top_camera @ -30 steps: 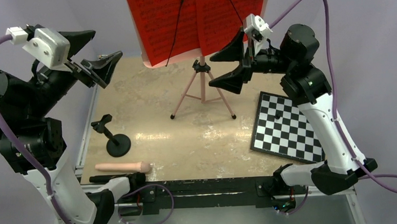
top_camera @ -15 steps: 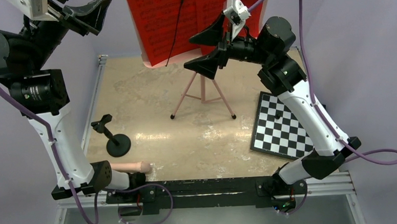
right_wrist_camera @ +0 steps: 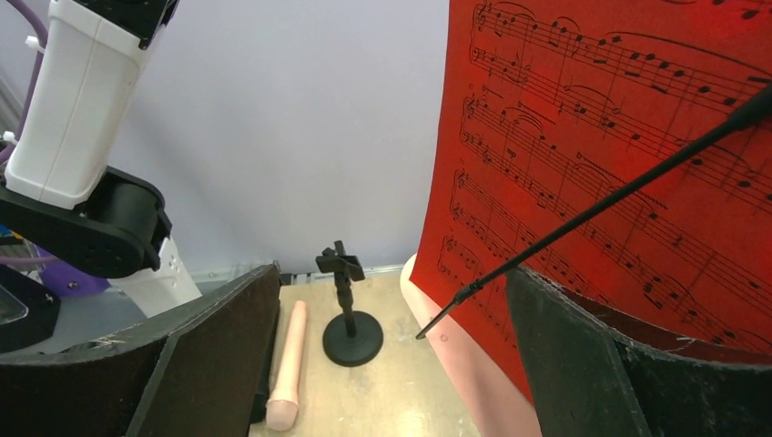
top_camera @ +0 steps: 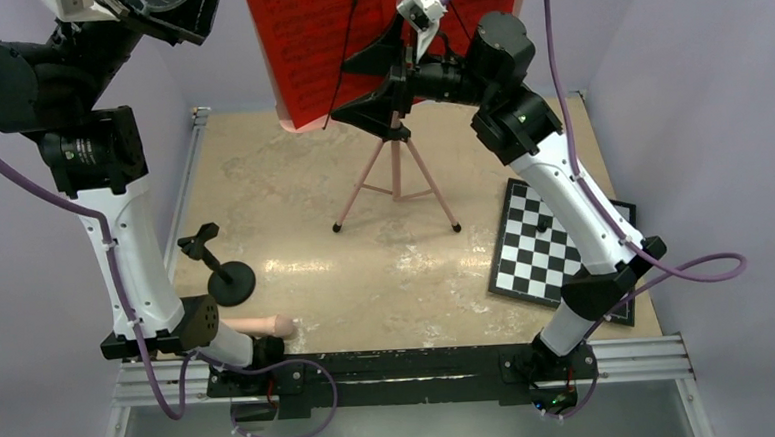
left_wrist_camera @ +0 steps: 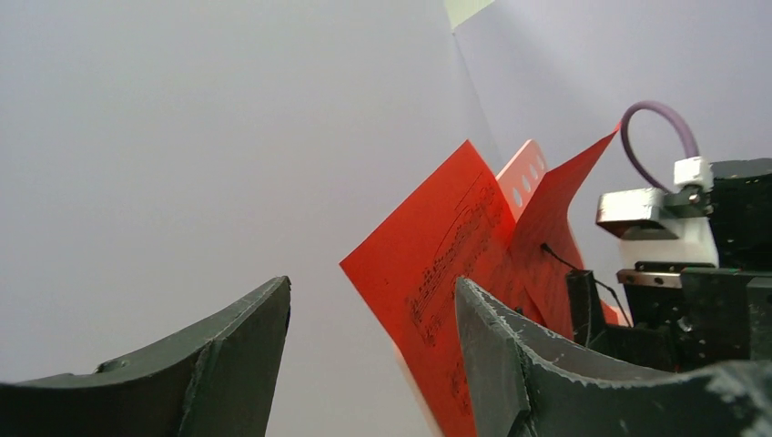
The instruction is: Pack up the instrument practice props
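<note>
Left fingers (left_wrist_camera: 228, 364) and right fingers (right_wrist_camera: 209, 355) stand apart, empty, facing the red pages' (right_wrist_camera: 619, 137) edges.

Both arms reach high, left end effector (top_camera: 167, 10) and right end effector (top_camera: 342, 91) open.

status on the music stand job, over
Left pincer open, empty, raised. Right pincer open at red sheet-music pages on music stand. Holder wire crosses pages.

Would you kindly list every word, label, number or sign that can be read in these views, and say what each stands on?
No word or number reads clearly in any view.
red sheet-music pages: printed staves and notes only, no legible title or words.
joint housing on the left arm: small pale print, too small to read.
</note>
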Available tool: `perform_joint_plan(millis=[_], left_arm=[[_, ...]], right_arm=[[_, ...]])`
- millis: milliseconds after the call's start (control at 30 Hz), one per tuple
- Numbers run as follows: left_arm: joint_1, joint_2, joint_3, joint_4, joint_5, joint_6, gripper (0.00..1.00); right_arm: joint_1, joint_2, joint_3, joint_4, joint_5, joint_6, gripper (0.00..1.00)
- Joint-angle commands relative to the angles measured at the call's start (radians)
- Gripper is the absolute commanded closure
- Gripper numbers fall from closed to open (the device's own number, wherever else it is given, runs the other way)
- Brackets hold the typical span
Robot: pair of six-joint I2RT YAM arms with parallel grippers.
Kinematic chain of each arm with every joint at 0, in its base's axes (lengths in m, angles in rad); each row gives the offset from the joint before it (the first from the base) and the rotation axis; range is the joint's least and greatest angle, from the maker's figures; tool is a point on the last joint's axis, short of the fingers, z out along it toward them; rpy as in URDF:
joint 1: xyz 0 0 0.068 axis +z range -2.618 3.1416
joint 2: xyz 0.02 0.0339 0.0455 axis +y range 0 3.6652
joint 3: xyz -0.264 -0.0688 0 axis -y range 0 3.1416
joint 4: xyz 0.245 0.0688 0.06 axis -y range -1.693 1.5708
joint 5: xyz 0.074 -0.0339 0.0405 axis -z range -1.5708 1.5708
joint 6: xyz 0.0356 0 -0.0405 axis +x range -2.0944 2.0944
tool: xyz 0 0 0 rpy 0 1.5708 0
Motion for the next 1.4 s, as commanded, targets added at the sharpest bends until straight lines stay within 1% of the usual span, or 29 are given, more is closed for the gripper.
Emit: perform_joint_plan(millis=[0,200,500,600,667,900,1000,1067,1167,1300,1367], left_arm=[[-0.037,0.008,0.016,0.061,0.008,-0.024,0.29],[-0.065,0.031,0.018,0.06,0.003,-0.015,0.29],[-0.11,0.047,0.021,0.052,0.008,0.0,0.36],[-0.109,0.034,0.002,0.048,-0.023,0.009,0.36],[-0.105,0.022,-0.012,0.049,-0.045,0.017,0.33],[-0.081,-0.027,-0.033,0.046,-0.075,0.007,0.17],[-0.081,-0.077,-0.128,0.057,-0.076,0.009,0.15],[-0.055,-0.105,-0.192,0.065,-0.076,0.005,0.15],[-0.038,-0.127,-0.26,0.071,-0.089,-0.033,0.16],[-0.006,-0.136,-0.311,0.136,-0.113,-0.122,0.14],[-0.005,-0.133,-0.31,0.145,-0.108,-0.13,0.15]], right_arm=[[0.02,0.009,0.052,0.015,-0.007,-0.008,0.01],[0.035,0.009,0.031,0.057,-0.048,-0.001,0.01],[0.038,-0.017,0.001,0.107,-0.099,-0.018,0.02],[0.038,-0.03,-0.013,0.118,-0.107,-0.023,0.02],[0.038,-0.032,-0.017,0.117,-0.108,-0.023,0.02],[0.037,-0.024,-0.012,0.121,-0.105,-0.025,0.02],[0.037,-0.021,-0.008,0.121,-0.105,-0.026,0.02],[0.038,-0.019,-0.006,0.121,-0.105,-0.027,0.02],[0.038,-0.014,0.002,0.119,-0.106,-0.025,0.02],[0.037,-0.013,0.002,0.112,-0.11,-0.029,0.02],[0.038,-0.015,0.002,0.111,-0.11,-0.03,0.02]])
